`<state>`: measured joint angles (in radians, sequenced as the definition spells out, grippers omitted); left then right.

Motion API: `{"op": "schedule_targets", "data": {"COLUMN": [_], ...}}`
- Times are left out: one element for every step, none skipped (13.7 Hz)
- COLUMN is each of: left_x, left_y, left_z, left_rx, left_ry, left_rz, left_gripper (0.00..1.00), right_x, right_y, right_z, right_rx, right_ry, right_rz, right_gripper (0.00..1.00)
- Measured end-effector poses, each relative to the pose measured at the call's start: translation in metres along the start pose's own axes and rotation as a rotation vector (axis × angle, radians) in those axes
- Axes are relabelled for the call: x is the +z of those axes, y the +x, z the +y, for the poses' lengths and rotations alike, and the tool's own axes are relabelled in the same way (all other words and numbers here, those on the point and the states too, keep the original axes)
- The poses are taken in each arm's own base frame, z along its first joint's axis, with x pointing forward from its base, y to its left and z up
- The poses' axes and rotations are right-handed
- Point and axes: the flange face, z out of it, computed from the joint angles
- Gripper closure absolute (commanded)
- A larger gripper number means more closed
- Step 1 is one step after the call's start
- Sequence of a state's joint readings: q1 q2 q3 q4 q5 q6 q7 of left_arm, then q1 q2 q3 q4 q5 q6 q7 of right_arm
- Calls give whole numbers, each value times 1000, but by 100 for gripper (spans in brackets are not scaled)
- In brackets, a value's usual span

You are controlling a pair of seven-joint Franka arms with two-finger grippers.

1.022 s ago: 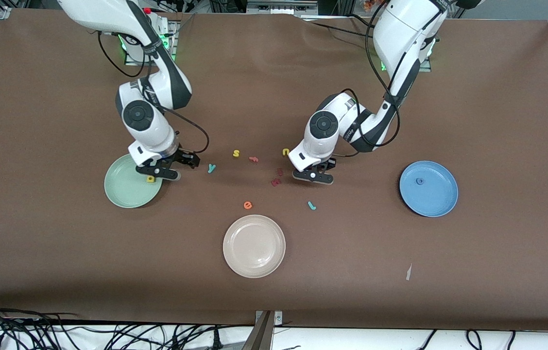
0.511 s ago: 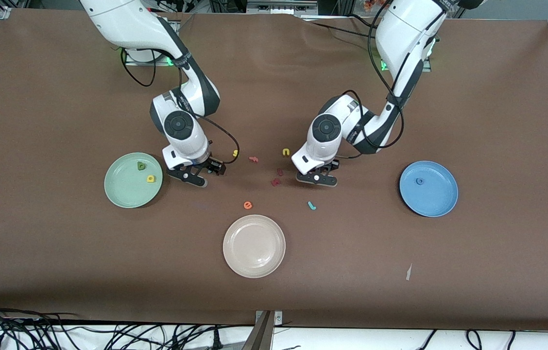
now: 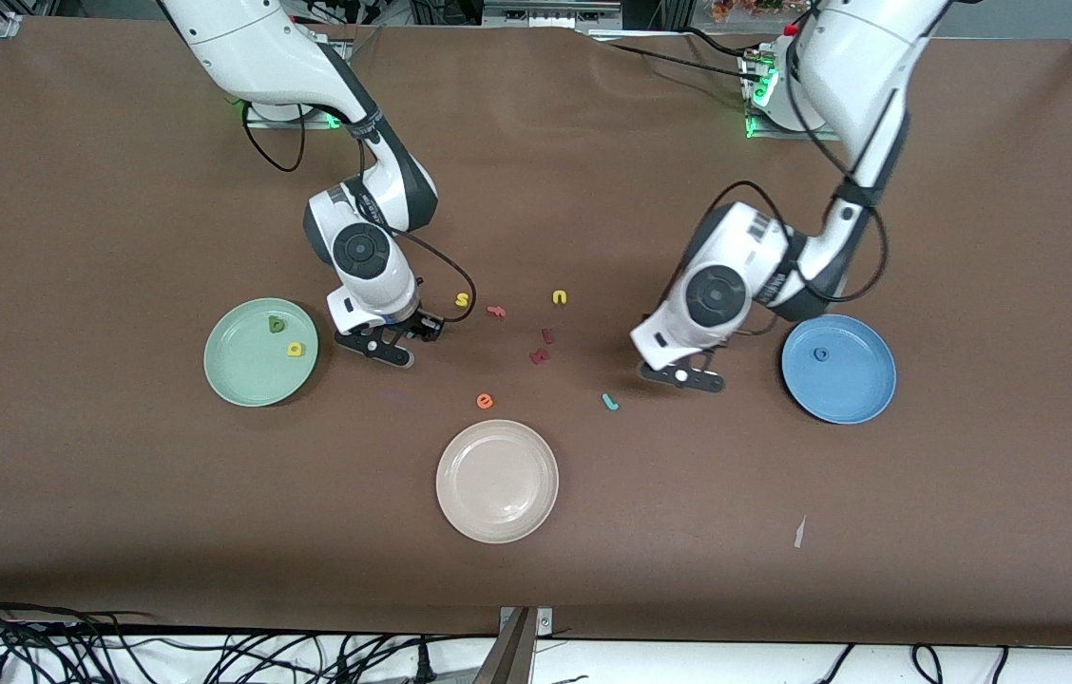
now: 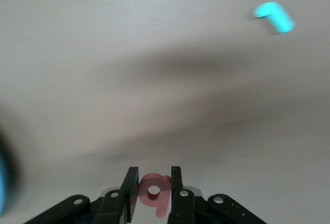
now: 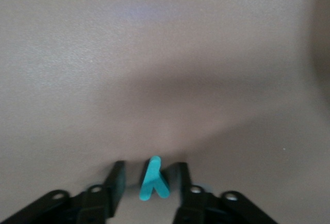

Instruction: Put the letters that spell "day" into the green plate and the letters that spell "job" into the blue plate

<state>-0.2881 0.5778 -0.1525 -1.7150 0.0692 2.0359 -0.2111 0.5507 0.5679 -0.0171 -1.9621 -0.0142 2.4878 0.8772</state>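
Swung from beside the dark red letters [image 3: 540, 356] to over bare counter [image 3: 118, 522] just beside the blue plate [image 3: 854, 404], with left jaws clamped on the pink-red b [image 4: 153, 192]. Gone from the green plate [image 3: 237, 375] to the teal y [image 5: 153, 183] on the counter, with right jaws part-open astride it, gaps either side.

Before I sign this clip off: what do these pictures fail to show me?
- Front view: the right gripper hides the teal y; only the right wrist view shows it, between fingers not yet touching it.
- Front view: the left gripper hides the pink b it holds.
- Left wrist view: motion blur smears the teal l, and an edge cuts off the blue plate.
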Motion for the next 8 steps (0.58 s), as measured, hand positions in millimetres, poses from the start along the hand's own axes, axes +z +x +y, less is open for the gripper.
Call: {"op": "schedule_targets", "data": {"left_x": [-5,-7,-8,-8,-8,-7,-5,-2], "left_y": [1,1,0,-1,-2,-4,-7,-9], "left_z": [-26,-53,-79,-105,-131,-155,-179,-196], "left_rx": [40,79,114,154,211,270,319,361], "left_ry": [-5,-13,-23,-32,-30,-10,5,6], "left_rz": [-18,-37,-51,-61,-68,-77,-87,-94], "left_gripper": [90,90,90,90,90,90,88,72], "right_x": [0,-1,-1,-1,-1,-4,-10,-20], "right_y": [0,0,1,1,1,2,5,10], "right_z": [0,0,0,0,1,2,4,8], "right_rx": [0,-1,-2,-3,-5,-13,-28,-50], "right_ry": [1,1,1,-1,-7,-17,-28,-44], "right_rz": [1,2,2,1,-3,-8,-15,-23], "right_gripper": [92,99,99,100,100,100,100,100]}}
